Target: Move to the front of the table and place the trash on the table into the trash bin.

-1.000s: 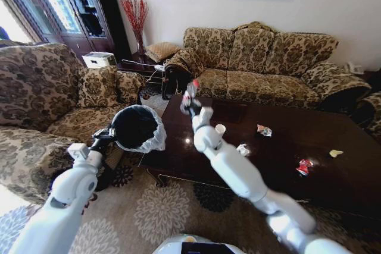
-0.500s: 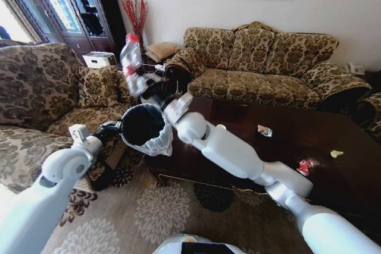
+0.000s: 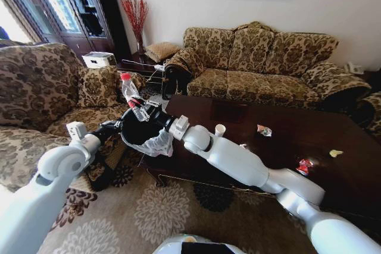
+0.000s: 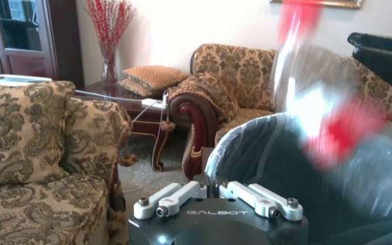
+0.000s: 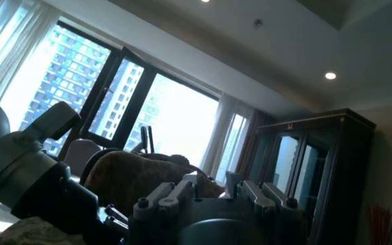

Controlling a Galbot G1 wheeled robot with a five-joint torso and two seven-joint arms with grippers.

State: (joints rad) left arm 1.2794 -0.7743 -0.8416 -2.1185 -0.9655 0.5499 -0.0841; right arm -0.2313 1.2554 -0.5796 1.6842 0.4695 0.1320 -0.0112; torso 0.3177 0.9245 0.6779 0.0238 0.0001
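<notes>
- Two grippers work at the bin [image 3: 144, 128]: my left gripper [image 3: 114, 128] pinches its rim and holds it up beside the table [image 3: 286, 147].
- My right gripper [image 3: 140, 111] sits over the bin mouth, touching the bottle [image 3: 127, 89]; it is slightly spread.
- The bottle stands above the bin, red cap up.
- My left wrist view adds the bottle as a blur [image 4: 318, 102] over the liner [image 4: 250, 148].
- Cup [image 3: 219, 129] and wrappers [image 3: 264, 129] lie on the table.

Just tall windows [image 5: 148, 117] with towers outside, a dark cabinet [image 5: 318, 163], ceiling spotlights [image 5: 330, 75], left arm [image 5: 26, 163] up close.
</notes>
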